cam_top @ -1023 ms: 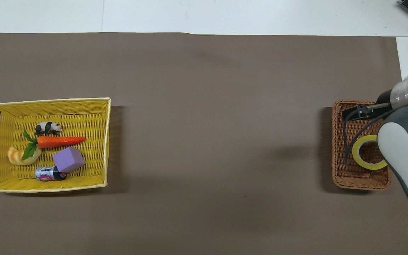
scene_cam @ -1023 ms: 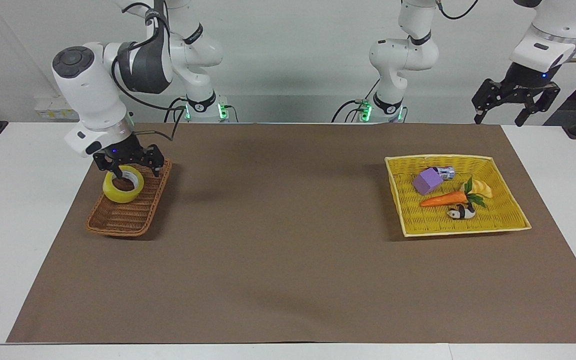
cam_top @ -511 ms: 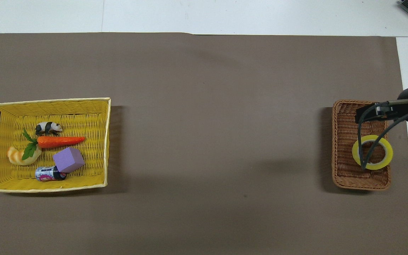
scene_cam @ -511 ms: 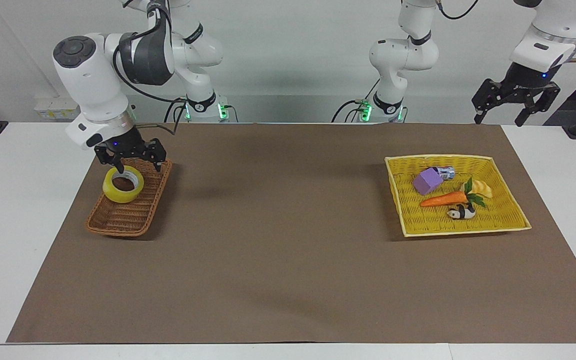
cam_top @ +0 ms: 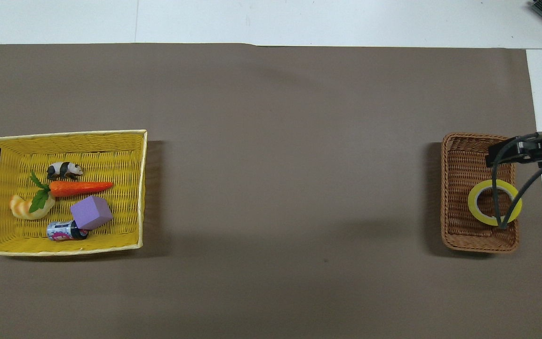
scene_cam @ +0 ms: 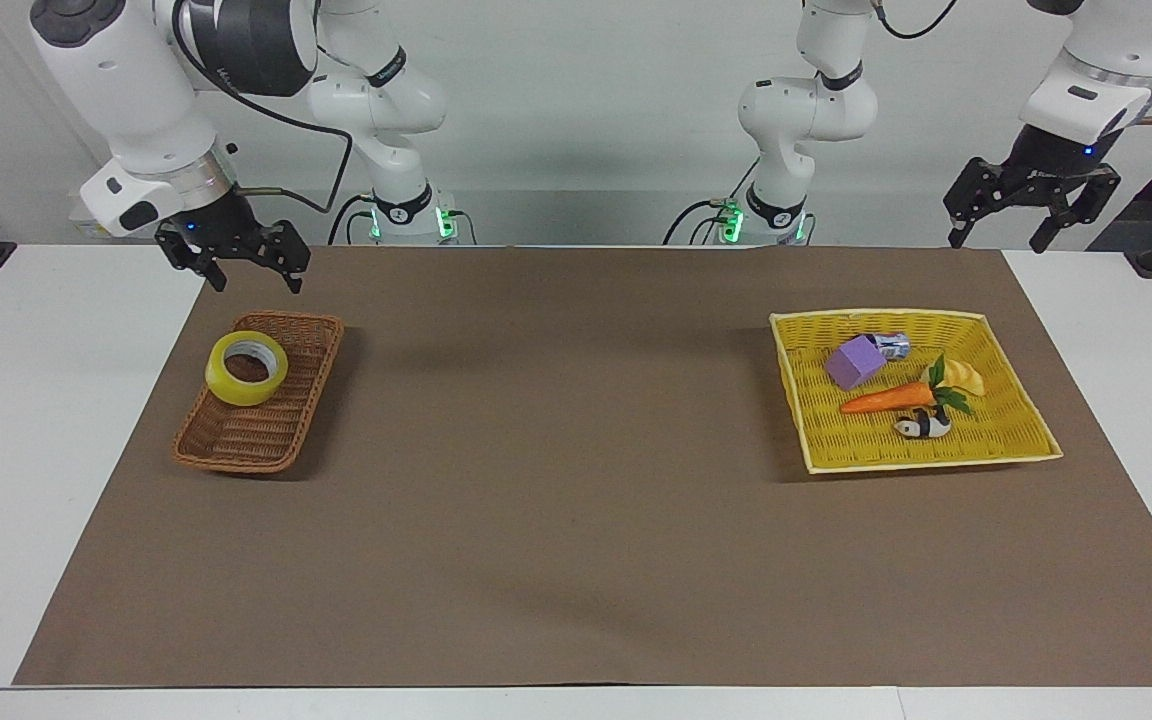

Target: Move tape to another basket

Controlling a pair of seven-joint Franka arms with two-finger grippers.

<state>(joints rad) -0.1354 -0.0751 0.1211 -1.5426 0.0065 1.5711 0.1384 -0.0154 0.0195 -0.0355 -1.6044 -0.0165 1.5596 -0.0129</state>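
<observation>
Two baskets sit on the brown mat [scene_cam: 556,520], one toward each arm's end of the table. The tape [scene_cam: 247,368] lies flat, ring opening upward, inside the brown wicker basket [scene_cam: 236,445] at the right arm's end, resting in the half of that basket nearer to the robots. No gripper touches it.

The right gripper [scene_cam: 249,279] hangs in the air above the brown wicker basket. Its fingers stand apart and hold nothing. In the overhead view, only part of this gripper and its dark cables show, crossing over the basket and the tape.

The left gripper [scene_cam: 1002,240] waits raised over the yellow basket at the left arm's end. Its fingers are likewise spread apart and empty.

The yellow basket [scene_cam: 1021,458] at the left arm's end holds a purple block [scene_cam: 854,362], a small can [scene_cam: 892,345], a toy carrot [scene_cam: 888,399], a yellow shrimp-like toy [scene_cam: 964,376] and a panda figure [scene_cam: 922,427].
</observation>
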